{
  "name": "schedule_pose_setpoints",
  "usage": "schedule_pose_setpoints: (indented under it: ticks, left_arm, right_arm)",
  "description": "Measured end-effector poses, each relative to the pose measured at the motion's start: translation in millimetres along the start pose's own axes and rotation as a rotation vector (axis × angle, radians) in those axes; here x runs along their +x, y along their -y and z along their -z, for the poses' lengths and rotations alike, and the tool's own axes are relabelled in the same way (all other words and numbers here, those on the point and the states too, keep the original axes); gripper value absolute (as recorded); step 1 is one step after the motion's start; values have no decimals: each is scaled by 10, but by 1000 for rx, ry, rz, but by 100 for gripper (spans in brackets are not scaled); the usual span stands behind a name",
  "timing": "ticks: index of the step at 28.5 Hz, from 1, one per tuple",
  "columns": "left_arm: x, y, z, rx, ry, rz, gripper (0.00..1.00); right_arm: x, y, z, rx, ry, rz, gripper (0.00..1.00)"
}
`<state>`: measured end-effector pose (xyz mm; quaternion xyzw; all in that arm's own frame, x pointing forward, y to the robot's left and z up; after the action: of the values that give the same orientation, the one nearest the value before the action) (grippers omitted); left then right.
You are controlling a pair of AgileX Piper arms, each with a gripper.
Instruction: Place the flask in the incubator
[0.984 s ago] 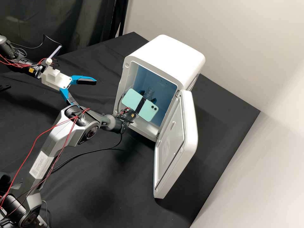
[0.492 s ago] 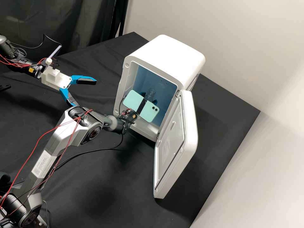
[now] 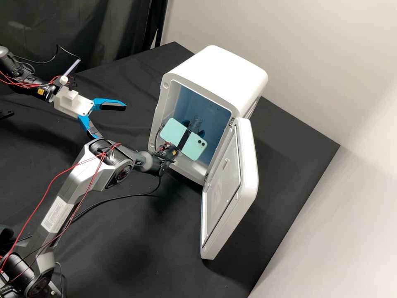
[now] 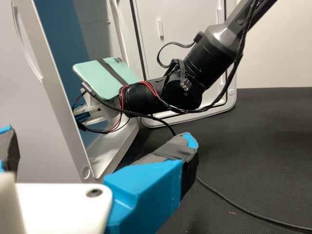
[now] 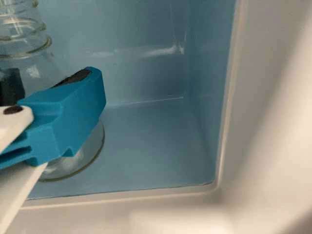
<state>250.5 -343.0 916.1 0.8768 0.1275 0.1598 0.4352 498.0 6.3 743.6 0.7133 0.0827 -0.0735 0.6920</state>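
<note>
Setting flask (image 5: 24, 36) on incubator (image 3: 219, 74) floor: right gripper (image 5: 46, 85) clamped on it. Open only once base sits flat; back straight out. Left gripper (image 3: 108, 119) spread, outside incubator.

In the right wrist view the clear glass flask (image 5: 24, 29) is cut off by the picture's edge at its neck and one side. The right gripper (image 5: 51, 92) covers much of its body, so contact with the glass cannot be judged. The near frame of the white incubator with a blue lining (image 5: 263, 122) is blurred.

In the high view a mint-green phone (image 3: 182, 138) on that arm's wrist hides the gripper and the flask's body, leaving the neck above it. The left gripper (image 3: 111, 121) has its lower fingertip lost against the right arm's dark grey elbow (image 3: 101, 147). Both arms run off the picture's left edge.

In the left wrist view the left gripper's blue fingers (image 4: 156, 180) are cut by the edge.
</note>
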Motion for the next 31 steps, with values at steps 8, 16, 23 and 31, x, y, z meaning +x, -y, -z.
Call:
schedule_pose_setpoints:
  ticks: [8,16,23,31]
  left_arm:
    - [0,0,0,0,0,0,100]
    - [0,0,0,0,0,0,100]
    - [0,0,0,0,0,0,100]
    - [0,0,0,0,0,0,100]
  right_arm:
    - [-9,21,-20,1,5,5,100]
    - [-12,88,-81,3,20,21,100]
    - [-14,123,-121,4,42,38,100]
    - [-17,102,-140,5,46,34,100]
